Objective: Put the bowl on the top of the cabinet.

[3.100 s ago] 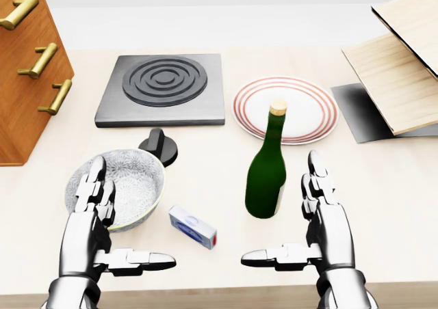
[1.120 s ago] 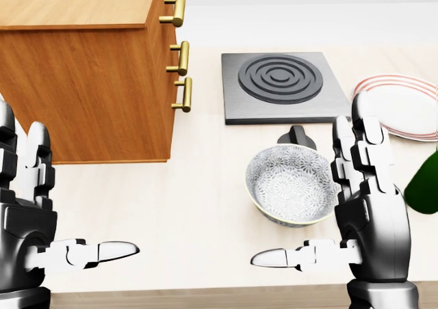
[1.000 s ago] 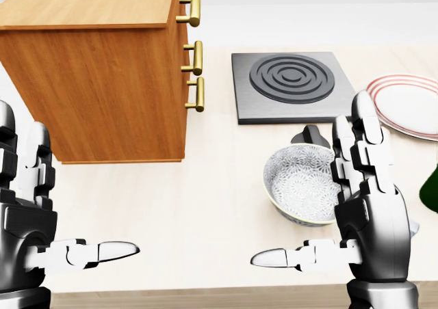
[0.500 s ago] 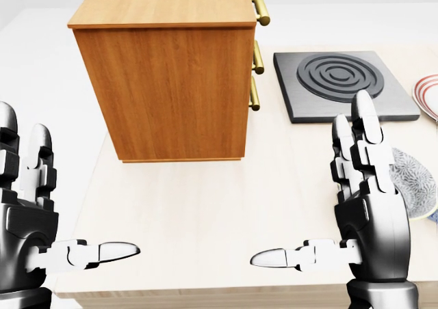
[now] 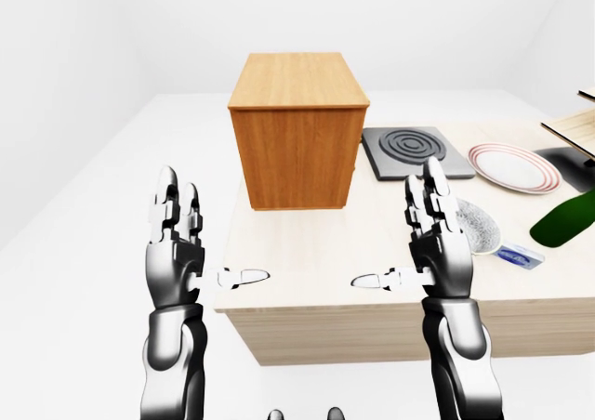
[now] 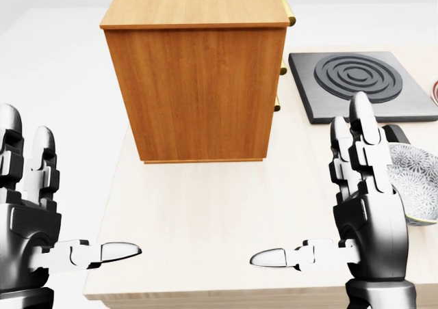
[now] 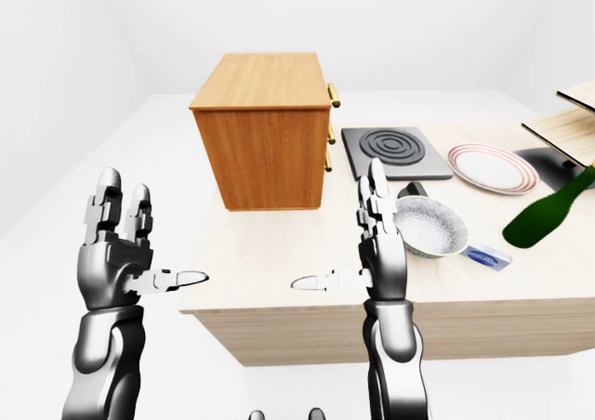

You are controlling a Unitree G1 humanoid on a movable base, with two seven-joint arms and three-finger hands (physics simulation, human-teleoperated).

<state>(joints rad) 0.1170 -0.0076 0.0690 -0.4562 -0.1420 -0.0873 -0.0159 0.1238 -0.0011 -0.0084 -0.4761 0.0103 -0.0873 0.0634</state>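
The patterned bowl [image 7: 429, 225] sits on the bench [image 7: 279, 253], at 4 o'clock from the wooden cabinet [image 7: 270, 132]. Right hand [image 7: 376, 243] just beside it, fingers spread, holding nothing. Left hand [image 7: 116, 253] spread wide off the bench's edge, empty too.

Cabinet [image 5: 299, 132] on table [image 5: 307, 281]; bowl [image 5: 479, 227] beside right robot hand [image 5: 437, 248].

bare table [image 6: 205, 206] below the cabinet [image 6: 195, 83] in the head view; cabinet top bare; right of the cabinet, hob [image 6: 359, 83] and bowl [image 7: 428, 225] crowd.
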